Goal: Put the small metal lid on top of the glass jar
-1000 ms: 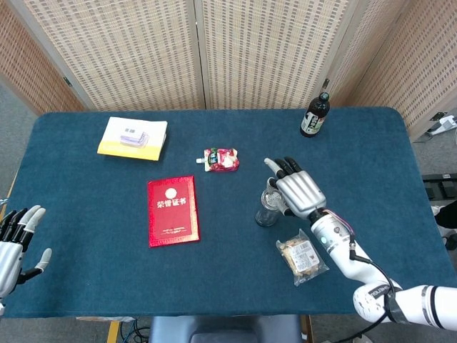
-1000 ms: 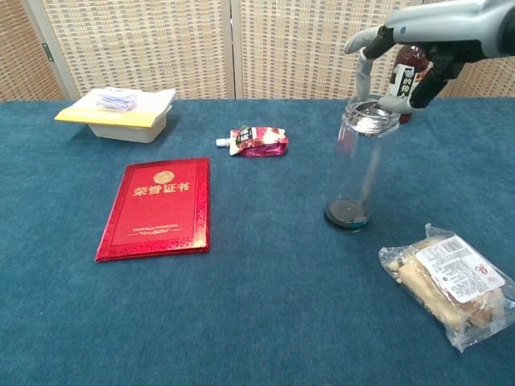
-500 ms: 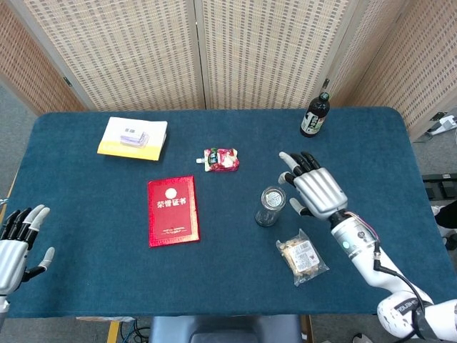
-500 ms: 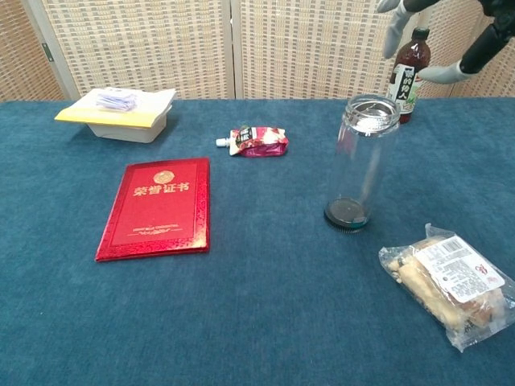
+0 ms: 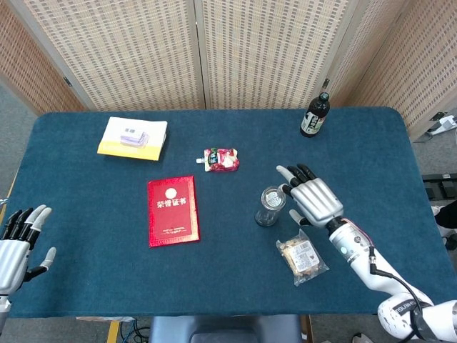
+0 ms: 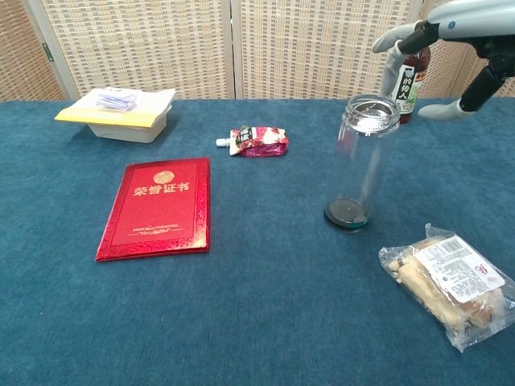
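Count of items on the tabletop [image 5: 86, 214]: one glass jar [image 5: 270, 206], upright, with one small metal lid [image 6: 371, 108] on its mouth. One dark bottle [image 5: 314, 116]. One red booklet [image 5: 172, 210]. One red pouch [image 5: 221, 159] (spouted). One clear snack packet [image 5: 303, 256]. One yellow pad [image 5: 133, 138] carrying one small pale object [image 5: 133, 136]. Two robot hands: left hand [image 5: 16, 243], right hand [image 5: 316, 199].

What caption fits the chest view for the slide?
Right hand hovers open beside the upright glass jar, small metal lid resting on its mouth.
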Available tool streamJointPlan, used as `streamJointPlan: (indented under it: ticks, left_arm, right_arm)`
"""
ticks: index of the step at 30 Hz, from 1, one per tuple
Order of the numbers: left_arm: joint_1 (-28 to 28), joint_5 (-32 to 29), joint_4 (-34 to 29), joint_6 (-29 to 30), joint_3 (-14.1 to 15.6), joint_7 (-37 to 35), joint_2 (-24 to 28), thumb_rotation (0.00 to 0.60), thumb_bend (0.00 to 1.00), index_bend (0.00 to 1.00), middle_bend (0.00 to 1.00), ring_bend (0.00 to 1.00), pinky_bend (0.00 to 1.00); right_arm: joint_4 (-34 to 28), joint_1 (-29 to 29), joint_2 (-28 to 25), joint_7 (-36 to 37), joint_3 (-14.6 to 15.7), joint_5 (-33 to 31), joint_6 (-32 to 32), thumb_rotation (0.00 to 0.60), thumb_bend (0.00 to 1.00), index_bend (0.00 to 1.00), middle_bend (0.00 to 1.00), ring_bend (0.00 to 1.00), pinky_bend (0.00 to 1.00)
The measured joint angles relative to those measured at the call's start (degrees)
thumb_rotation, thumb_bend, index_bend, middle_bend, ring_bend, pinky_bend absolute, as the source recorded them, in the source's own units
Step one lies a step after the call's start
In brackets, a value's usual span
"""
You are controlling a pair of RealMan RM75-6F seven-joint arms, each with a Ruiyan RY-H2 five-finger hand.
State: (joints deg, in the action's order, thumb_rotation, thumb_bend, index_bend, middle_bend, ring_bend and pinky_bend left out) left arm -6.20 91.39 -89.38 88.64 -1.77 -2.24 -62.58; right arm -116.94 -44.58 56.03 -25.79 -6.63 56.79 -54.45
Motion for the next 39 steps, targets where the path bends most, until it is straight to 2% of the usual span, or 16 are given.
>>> streamJointPlan:
  ticks: [31, 39]
  left_arm:
    - [0.4, 0.2, 0.1, 0.9, 0.0, -0.9, 0.3, 0.600, 0.38, 0.00, 0.05, 0.00, 0.00]
    - [0.4, 0.3, 0.2, 0.9, 0.0, -0.9, 0.2, 0.600, 0.38, 0.00, 0.05, 0.00, 0.00]
  right_arm:
    - [1.5, -2.2, 1.9, -3.6, 1.4, -5.0, 1.3, 0.600, 0.40, 0.34, 0.00, 0.00, 0.00]
    - [-1.0, -1.1, -0.2, 0.5, -0.1, -1.5, -0.3, 0.600, 0.40, 0.34, 0.00, 0.00, 0.00]
